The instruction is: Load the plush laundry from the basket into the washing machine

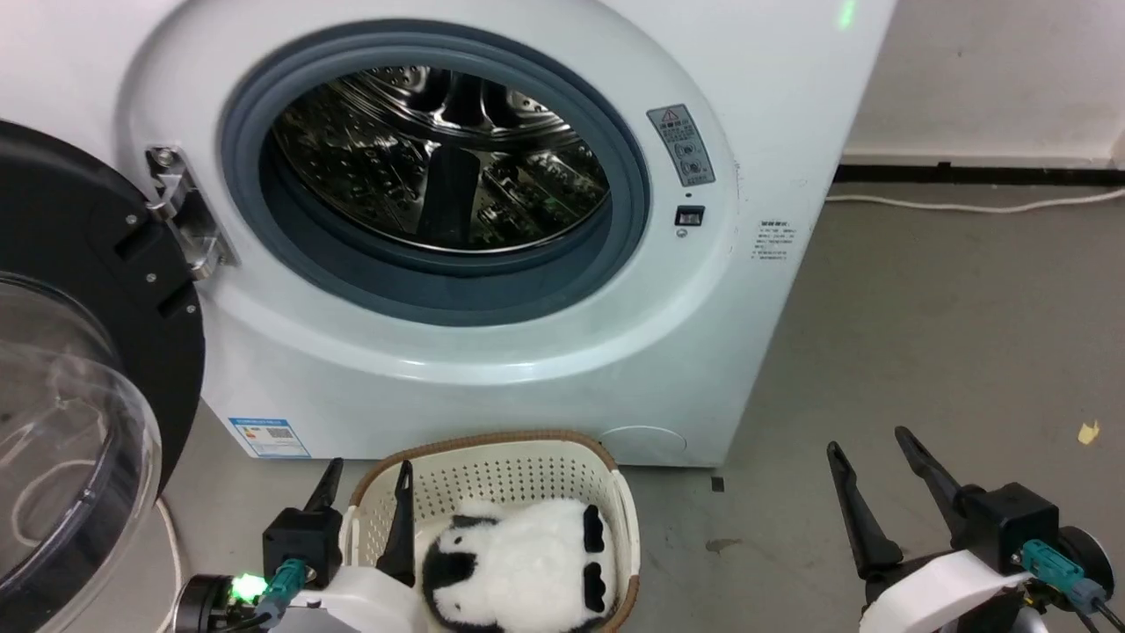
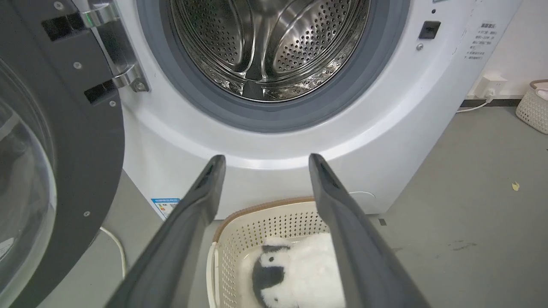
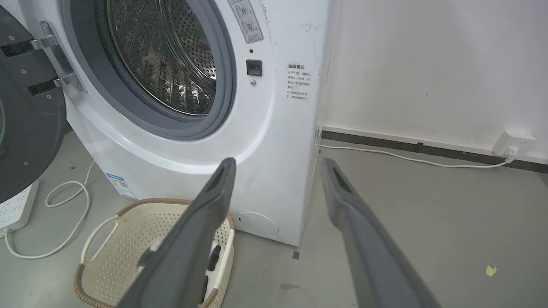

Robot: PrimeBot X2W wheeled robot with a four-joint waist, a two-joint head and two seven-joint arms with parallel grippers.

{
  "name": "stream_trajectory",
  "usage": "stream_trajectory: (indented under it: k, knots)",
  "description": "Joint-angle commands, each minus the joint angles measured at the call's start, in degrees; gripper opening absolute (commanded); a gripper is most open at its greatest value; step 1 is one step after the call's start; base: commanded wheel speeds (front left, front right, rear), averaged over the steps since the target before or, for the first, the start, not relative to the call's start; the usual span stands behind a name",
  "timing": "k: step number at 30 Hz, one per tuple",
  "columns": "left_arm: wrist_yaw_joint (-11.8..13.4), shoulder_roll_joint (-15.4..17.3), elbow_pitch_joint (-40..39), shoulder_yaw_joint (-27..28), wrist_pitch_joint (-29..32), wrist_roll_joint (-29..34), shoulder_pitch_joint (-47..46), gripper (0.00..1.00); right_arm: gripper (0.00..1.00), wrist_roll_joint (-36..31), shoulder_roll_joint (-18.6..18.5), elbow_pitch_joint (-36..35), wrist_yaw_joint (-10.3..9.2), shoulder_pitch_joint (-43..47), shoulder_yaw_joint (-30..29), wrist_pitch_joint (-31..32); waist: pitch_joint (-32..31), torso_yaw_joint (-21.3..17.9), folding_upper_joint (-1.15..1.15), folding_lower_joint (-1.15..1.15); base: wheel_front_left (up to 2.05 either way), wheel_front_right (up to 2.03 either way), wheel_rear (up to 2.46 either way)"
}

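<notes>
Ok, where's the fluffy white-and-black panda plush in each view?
Head view: fluffy white-and-black panda plush at bottom centre, in the cream perforated basket, right of the left gripper.
Left wrist view: bottom centre, between that gripper's fingers.
Right wrist view: lower left, mostly hidden behind a finger of the right gripper.
Shared landmark: blue label sticker low on the white washing machine.

Right gripper (image 3: pixel 278 164): jaws spread, holding nothing.
Basket (image 3: pixel 124 239) just before washing machine (image 3: pixel 278 128); its door (image 3: pixel 25 128) swung wide.

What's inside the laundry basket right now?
A black-and-white plush toy lies in the basket. It covers most of the bottom, so anything underneath is hidden.
</notes>
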Motion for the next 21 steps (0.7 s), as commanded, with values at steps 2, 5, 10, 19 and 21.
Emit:
stream_trajectory:
  k: [2,5,10,19,21]
  knots:
    - [0.05,0.02,1.61,-0.69,-0.78,-0.52,-1.8,1.0,1.0,1.34,0.02,0.26,-0.01,0.13,-0.01,-0.72,1.12,-0.76,0.0,0.0,0.0,0.0,0.0]
    - [0.0,0.12,3.66,-1.18,-1.14,-0.69,-2.62,1.0,1.0,1.72,0.02,0.51,-0.01,-0.26,0.32,-1.08,2.14,-1.64,0.0,0.0,0.0,0.0,0.0]
    - [-0.21,0.34,7.45,-2.04,-1.45,-1.05,-4.52,1.0,1.0,2.67,0.03,0.58,-0.01,-0.91,0.57,-1.68,3.93,-2.96,0.0,0.0,0.0,0.0,0.0]
    - [-0.35,1.33,14.98,-2.9,-1.11,-2.41,-7.82,1.0,1.0,4.62,0.04,0.62,-0.02,-1.88,2.68,-2.75,7.28,-5.89,0.0,0.0,0.0,0.0,0.0]
    - [-0.59,1.44,16.72,-3.07,-0.75,-2.88,-8.66,1.0,1.0,5.19,0.04,0.6,-0.02,-2.06,3.11,-2.99,8.12,-6.32,0.0,0.0,0.0,0.0,0.0]
